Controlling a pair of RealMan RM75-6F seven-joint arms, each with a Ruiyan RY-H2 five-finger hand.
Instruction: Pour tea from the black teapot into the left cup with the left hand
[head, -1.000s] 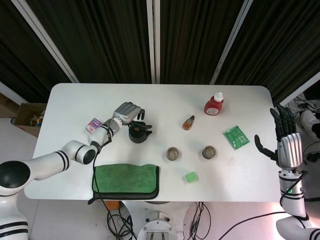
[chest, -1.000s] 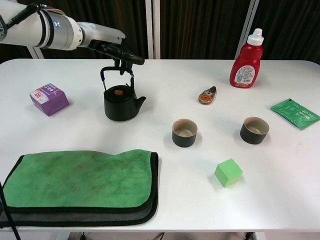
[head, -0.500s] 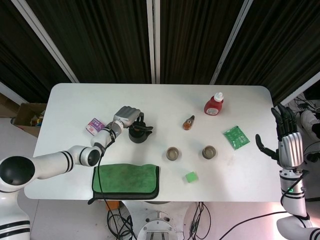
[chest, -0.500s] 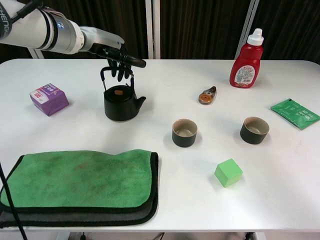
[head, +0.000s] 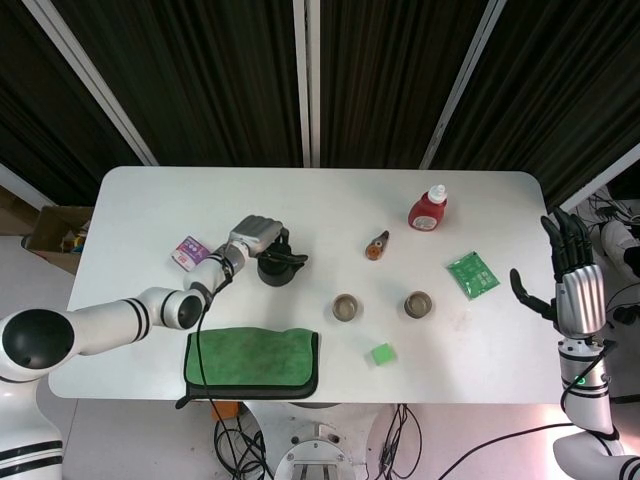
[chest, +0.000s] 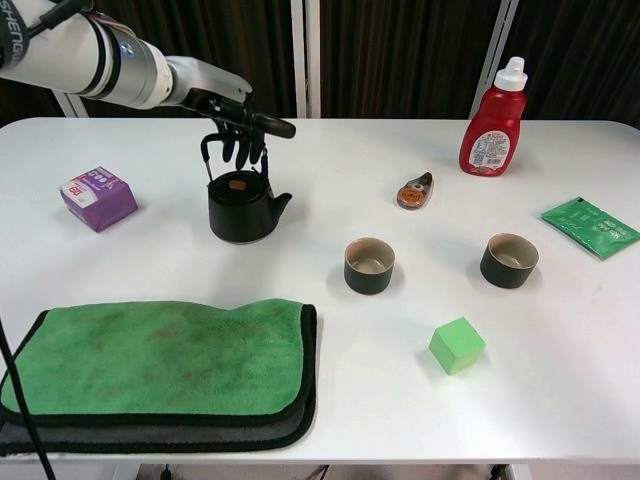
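Note:
The black teapot (chest: 243, 208) (head: 277, 267) stands on the white table (chest: 300, 180), its tall wire handle rising at the left. My left hand (chest: 235, 125) (head: 255, 232) is over that handle, fingers curled down around its top, thumb pointing straight right. The handle's top shows in front of the fingers. The left cup (chest: 369, 265) (head: 346, 307), dark with a pale inside, sits to the right of and nearer than the pot. My right hand (head: 575, 285) is held upright and open beyond the table's right edge, seen only in the head view.
A second dark cup (chest: 508, 260) is right of the left cup. A green cube (chest: 457, 345) lies in front, a folded green towel (chest: 160, 360) at front left, a purple box (chest: 97, 197) far left. A red sauce bottle (chest: 494, 120), a small brown item (chest: 414, 191) and a green packet (chest: 590, 226) are at the right.
My left hand has come down from just above the handle, and its fingers have curled lower around it. The teapot has not moved. The right hand is still.

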